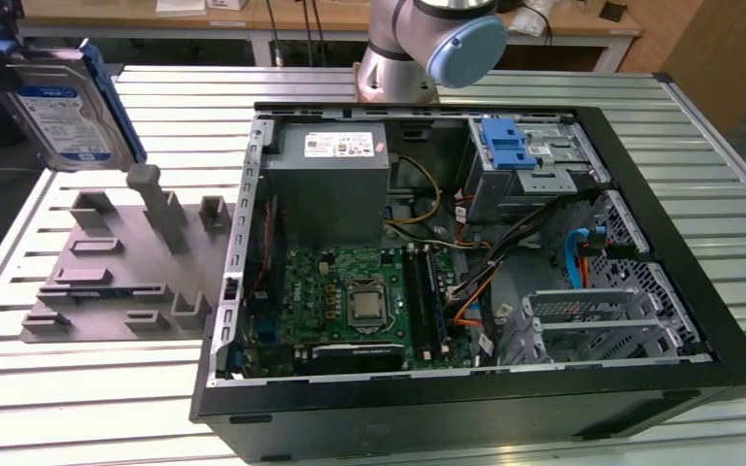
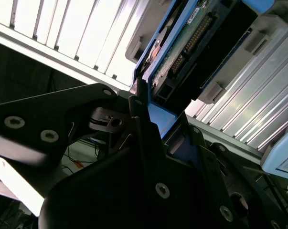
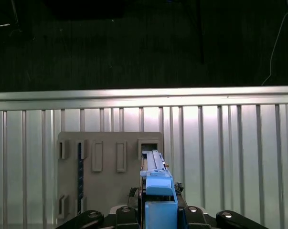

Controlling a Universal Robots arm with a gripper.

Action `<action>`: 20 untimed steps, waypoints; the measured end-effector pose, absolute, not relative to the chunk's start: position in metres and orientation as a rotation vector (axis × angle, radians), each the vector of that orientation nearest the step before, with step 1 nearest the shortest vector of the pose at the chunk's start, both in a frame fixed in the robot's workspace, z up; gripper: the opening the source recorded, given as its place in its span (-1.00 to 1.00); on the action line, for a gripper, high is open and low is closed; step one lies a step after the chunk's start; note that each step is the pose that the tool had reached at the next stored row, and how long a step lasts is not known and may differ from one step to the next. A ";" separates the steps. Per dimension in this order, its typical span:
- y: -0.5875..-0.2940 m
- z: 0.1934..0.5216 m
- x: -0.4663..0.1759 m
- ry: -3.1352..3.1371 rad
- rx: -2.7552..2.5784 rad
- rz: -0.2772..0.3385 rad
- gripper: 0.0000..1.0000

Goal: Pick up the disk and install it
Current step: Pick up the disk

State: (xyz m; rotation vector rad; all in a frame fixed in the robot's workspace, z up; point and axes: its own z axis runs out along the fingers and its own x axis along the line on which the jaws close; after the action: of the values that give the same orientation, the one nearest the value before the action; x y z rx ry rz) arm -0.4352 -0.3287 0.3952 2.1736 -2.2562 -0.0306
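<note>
Your gripper (image 2: 158, 114) is pinched tight on the blue frame end of the disk (image 2: 191, 43), carrying it on edge in the air. In the exterior view it hangs at the far left, above the grey holder block (image 1: 114, 272) and well apart from the open computer case (image 1: 477, 243).

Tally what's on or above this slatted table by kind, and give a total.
Disk, held in the gripper: 1
Grey holder board: 1
Open computer case: 1
Robot arm: 1
Memory stick, in the holder board: 1
Total: 5
</note>
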 end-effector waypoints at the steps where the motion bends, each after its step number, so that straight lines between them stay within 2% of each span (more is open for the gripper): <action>1: -0.329 0.396 -0.435 -2.256 2.173 -0.031 -0.27; 20: -0.328 0.412 -0.435 -2.256 2.174 -0.031 -0.27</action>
State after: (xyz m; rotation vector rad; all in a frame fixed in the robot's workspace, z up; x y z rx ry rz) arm -0.4352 -0.3283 0.4116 2.1736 -2.2562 -0.0305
